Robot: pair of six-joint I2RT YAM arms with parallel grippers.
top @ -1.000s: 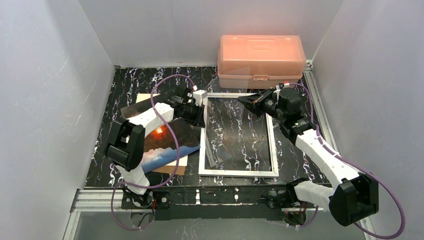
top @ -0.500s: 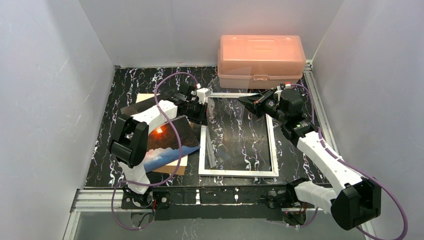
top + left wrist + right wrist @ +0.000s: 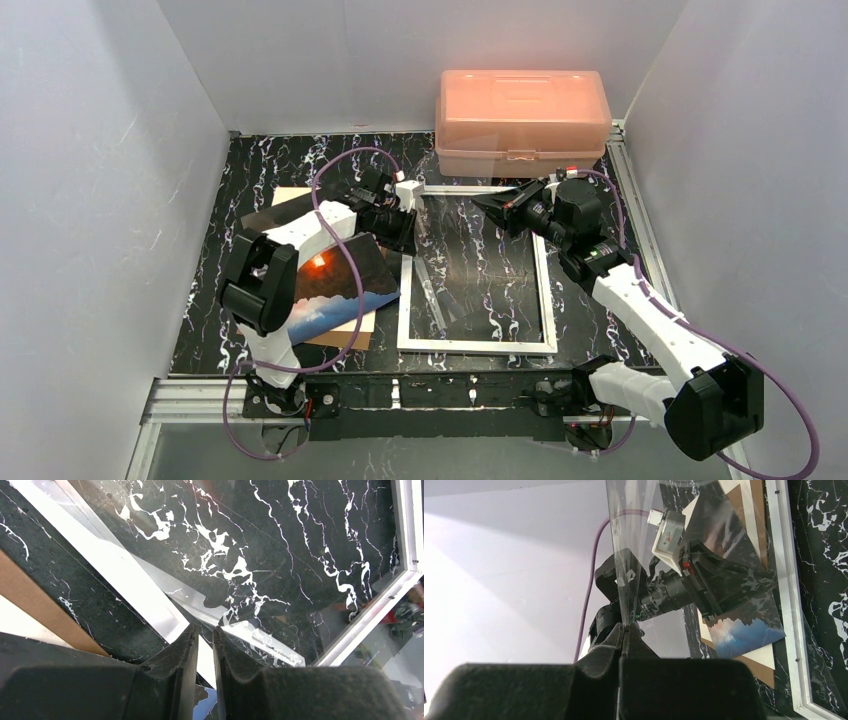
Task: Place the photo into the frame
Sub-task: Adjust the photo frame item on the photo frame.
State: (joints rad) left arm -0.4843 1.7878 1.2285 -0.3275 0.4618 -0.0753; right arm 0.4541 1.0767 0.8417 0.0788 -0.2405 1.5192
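Photo (image 3: 335, 285) lies flat on the tabletop (image 3: 270, 160), left of the frame (image 3: 475, 345), resting on the brown backing board (image 3: 340, 340). It is not in the frame yet. Same pos. as 1 s ago, no shift.

Frame lies flat at centre, near rail and right rail unmoved vs. earlier. Its left rail runs just beside the photo's right edge.

Clear pane (image 3: 649, 540) is off the frame at its far edge and tilted up. In the top view its glare line now runs long and slanted inside the frame opening; 1 s ago it looked much the same.

Right claw (image 3: 624, 627) is clamped on the pane's edge, fingers pressed together w/ the sheet btwn them. It has crept slightly left and farther back since the first pic.

Left claw (image 3: 204, 630) sits at the frame's far-left part, fingers a thin slit apart w/ a white strip showing in the gap. Can't tell if it grips anything. It has moved a little back and right vs. 1 s ago, and the arm's purple cable (image 3: 330, 175) loop sits higher.

Pink box (image 3: 520, 110) stands at the back, unchanged.
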